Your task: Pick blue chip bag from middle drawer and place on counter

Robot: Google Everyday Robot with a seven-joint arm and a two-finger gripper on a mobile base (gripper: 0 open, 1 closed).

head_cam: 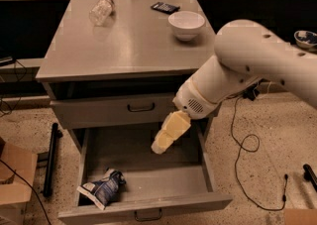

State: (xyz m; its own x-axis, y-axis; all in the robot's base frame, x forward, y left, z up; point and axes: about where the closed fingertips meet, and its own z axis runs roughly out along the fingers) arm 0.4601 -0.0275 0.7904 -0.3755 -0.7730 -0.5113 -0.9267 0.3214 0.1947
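Note:
The blue chip bag [101, 189] lies crumpled in the front left corner of the open middle drawer [163, 179]. My gripper [159, 145] hangs on the white arm [237, 70] above the middle of the drawer, pointing down and to the left. It is up and to the right of the bag, apart from it, and holds nothing I can see. The grey counter [129, 40] is the cabinet's top.
On the counter stand a white bowl [186, 23], a clear plastic bottle on its side [101, 10] and a small dark device [165, 7]. The upper drawer [119, 110] is closed. A cardboard box [12, 179] and a black bar [50, 157] are on the floor at left, cables at right.

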